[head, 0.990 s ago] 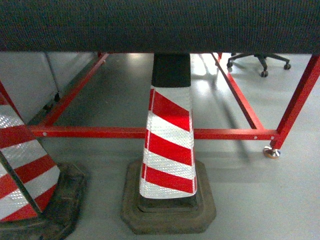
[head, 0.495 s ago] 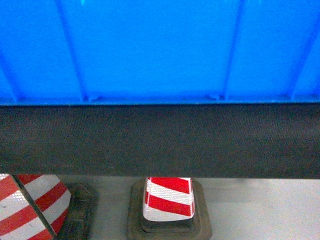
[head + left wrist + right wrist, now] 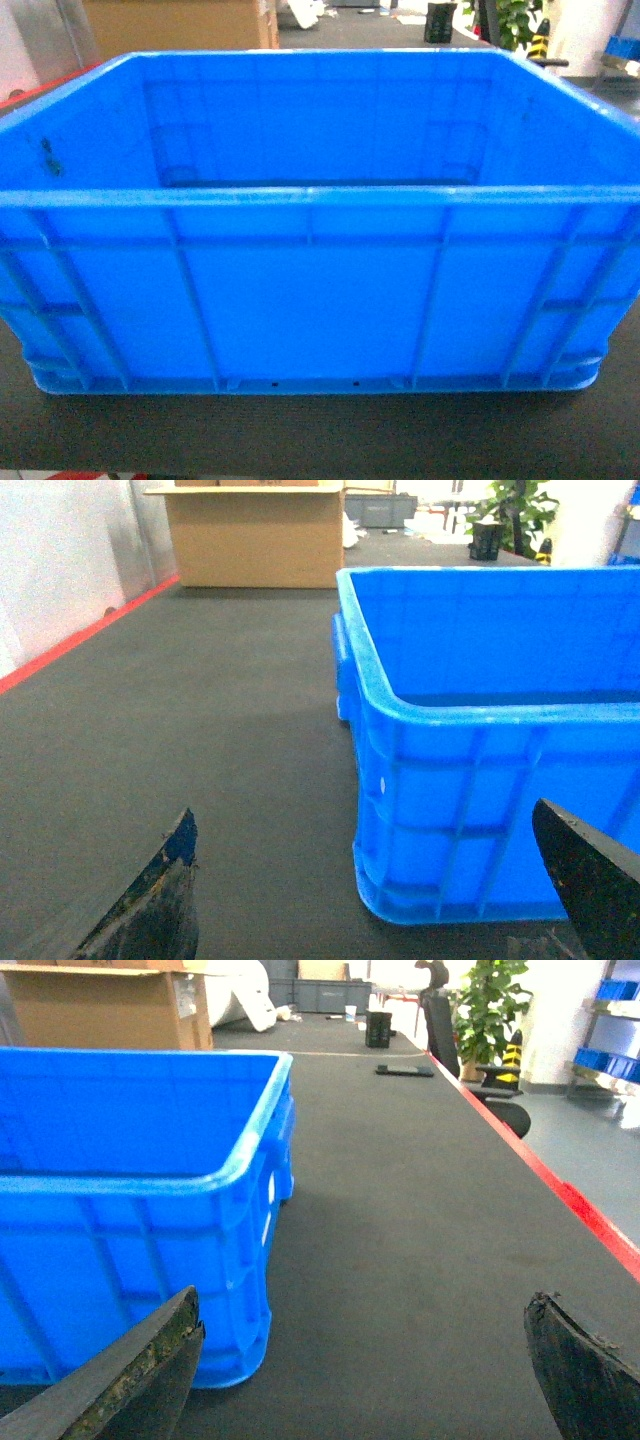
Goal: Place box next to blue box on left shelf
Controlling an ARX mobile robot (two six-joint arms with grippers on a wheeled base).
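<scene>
The box (image 3: pixel 310 300) sits square on the dark table (image 3: pixel 200 760), dead ahead at twelve o'clock, and nobody's got hold of it yet. The left gripper (image 3: pixel 370 900) hangs wide apart at its near corner, the right gripper (image 3: pixel 365 1370) wide apart too. The shelf is far off on the right, so lifting, carrying and placing all remain.

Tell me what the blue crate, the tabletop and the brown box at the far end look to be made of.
Crate: moulded plastic by the look, slightly glossy; raised ribs, thick rim and soft highlights point to that.
Tabletop: dark matte covering, probably rubber or felt mat; no shine, with a faint fine texture.
Brown box: probably cardboard; flat dull tan faces with folded flaps on top.
</scene>
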